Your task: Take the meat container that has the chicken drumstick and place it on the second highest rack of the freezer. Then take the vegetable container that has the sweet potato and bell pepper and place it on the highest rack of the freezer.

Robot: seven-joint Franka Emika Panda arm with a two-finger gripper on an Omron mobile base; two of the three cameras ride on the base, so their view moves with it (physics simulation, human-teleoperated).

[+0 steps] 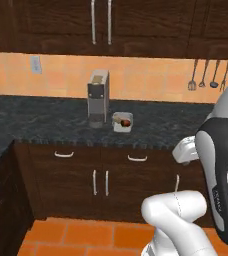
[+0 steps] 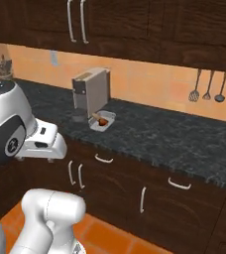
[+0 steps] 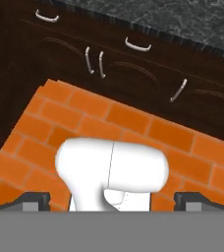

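Inspection finds the tool with its jaws spread as wide as they go and nothing between them; the two dark fingertips sit far apart at the bottom of the hand view, pointed down over the orange brick floor. We judge the arm is folded back in a travelling posture because no pick has begun.

One container stands on the dark stone worktop, just beside the base of one grey coffee machine, well apart from the tool. From the right base view it holds something reddish-brown with a tan piece; we cannot tell whether this is the drumstick or the vegetables, as it is too small to read. We count only this single container, so the second one called for by the task is not accounted for here. The freezer is likewise not accounted for.

Count of other items: four utensils hanging on the tiled wall at right, presumably kept there for reach; one utensil holder at the far left of the worktop; one wall socket. Below the worktop, cupboard doors and drawers are all closed.

In our judgement, the task stands at its start.
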